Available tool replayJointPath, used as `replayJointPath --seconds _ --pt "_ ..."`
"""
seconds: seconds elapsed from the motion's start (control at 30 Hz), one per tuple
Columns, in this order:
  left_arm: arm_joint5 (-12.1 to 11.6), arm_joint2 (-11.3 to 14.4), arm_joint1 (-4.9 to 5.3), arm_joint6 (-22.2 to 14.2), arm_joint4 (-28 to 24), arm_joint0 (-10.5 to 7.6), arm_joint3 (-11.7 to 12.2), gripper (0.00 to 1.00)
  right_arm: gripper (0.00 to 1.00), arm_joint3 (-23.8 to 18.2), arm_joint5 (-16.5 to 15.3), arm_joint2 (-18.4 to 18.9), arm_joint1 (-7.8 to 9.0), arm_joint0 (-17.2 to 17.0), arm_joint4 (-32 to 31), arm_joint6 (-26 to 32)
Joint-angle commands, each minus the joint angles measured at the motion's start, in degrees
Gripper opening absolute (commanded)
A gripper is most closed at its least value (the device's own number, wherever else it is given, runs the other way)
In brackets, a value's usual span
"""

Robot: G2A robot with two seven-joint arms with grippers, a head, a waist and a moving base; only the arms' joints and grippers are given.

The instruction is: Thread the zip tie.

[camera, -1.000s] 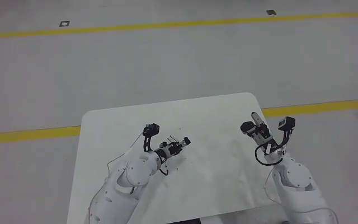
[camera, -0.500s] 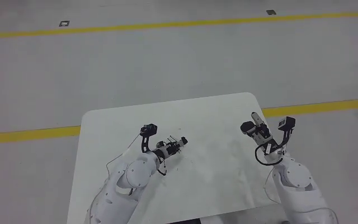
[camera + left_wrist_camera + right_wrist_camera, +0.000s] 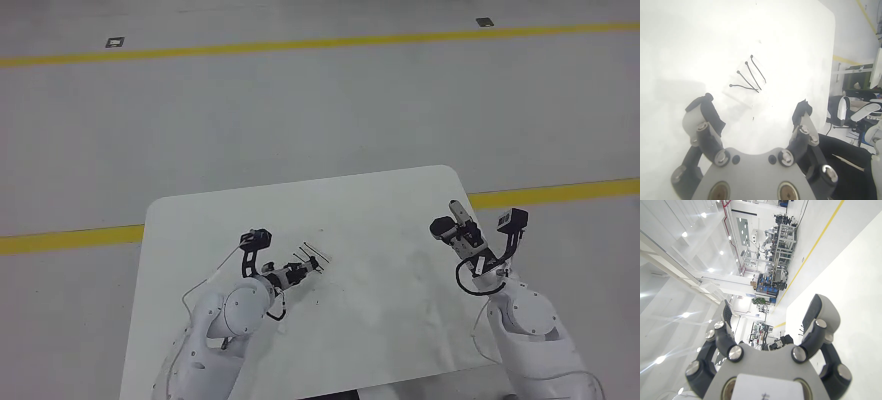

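Observation:
Several black zip ties (image 3: 749, 75) lie fanned out on a clear sheet on the white table (image 3: 696, 37), heads away from my left gripper (image 3: 755, 102). That gripper hovers just short of them, open, with nothing between its black-padded fingers (image 3: 710, 106). From above, the zip ties (image 3: 315, 254) are thin dark lines just ahead of the left gripper (image 3: 297, 270). My right gripper (image 3: 772, 311) is open and empty, tilted up toward the room. It stands over the table's right edge in the top view (image 3: 457, 215), far from the ties.
The white table (image 3: 380, 300) has rounded corners and bare room between the two arms. Its right edge (image 3: 829, 75) runs well to the right of the zip ties in the left wrist view. Grey floor with yellow lines (image 3: 300, 44) surrounds the table.
My left gripper has drawn back toward the robot and to the left, uncovering the zip ties on the table. The right arm has not moved.

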Motion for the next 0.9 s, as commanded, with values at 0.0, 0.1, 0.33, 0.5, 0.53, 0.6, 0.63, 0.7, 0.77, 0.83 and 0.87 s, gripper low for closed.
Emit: replayJointPath --seconds 0.0,0.1,0.33,0.5,0.53,0.6,0.63,0.7,0.77,0.83,0.87 --pt "0.01 0.83 -0.03 1.42 1.93 -0.11 0.91 1.0 1.0 0.0 -0.01 0.0 0.0 0.0 0.0 0.03" --pt "0.01 1.38 -0.4 1.5 4.61 -0.38 2.74 1.0 1.0 0.0 -0.01 0.0 0.0 0.0 0.0 0.03" --pt "0.01 1.1 -2.41 0.11 7.41 -2.21 7.22 0.95 1.0 0.0 -0.01 0.0 0.0 0.0 0.0 0.03" --pt "0.01 0.6 -3.88 -0.25 9.21 -2.57 8.6 0.81 1.0 0.0 -0.01 0.0 0.0 0.0 0.0 0.03" --pt "0.01 0.56 -4.21 -0.49 10.09 -2.59 8.73 0.75 1.0 0.0 -0.01 0.0 0.0 0.0 0.0 0.03" --pt "0.01 0.46 -4.71 -0.8 10.91 -2.43 8.68 0.67 1.0 0.0 -0.01 0.0 0.0 0.0 0.0 0.03" --pt "0.01 0.51 -5.01 -1.4 11.45 -2.32 8.64 0.64 1.0 0.0 -0.01 0.0 0.0 0.0 0.0 0.03" --pt "0.01 0.22 -5.43 -2.42 11.73 -2.35 8.71 0.62 1.0 0.0 -0.01 0.0 0.0 0.0 0.0 0.03" --pt "0.01 -0.07 -5.91 -2.8 12.64 -2.39 9.09 0.52 1.0 0.0 -0.01 0.0 0.0 0.0 0.0 0.03" --pt "0.01 -0.13 -6.33 -3.15 13.19 -2.36 9.25 0.49 1.0 0.0 -0.01 0.0 0.0 0.0 0.0 0.03" --pt "0.01 -0.16 -6.53 -3.34 13.47 -2.33 9.27 0.48 1.0 0.0 -0.01 0.0 0.0 0.0 0.0 0.03"
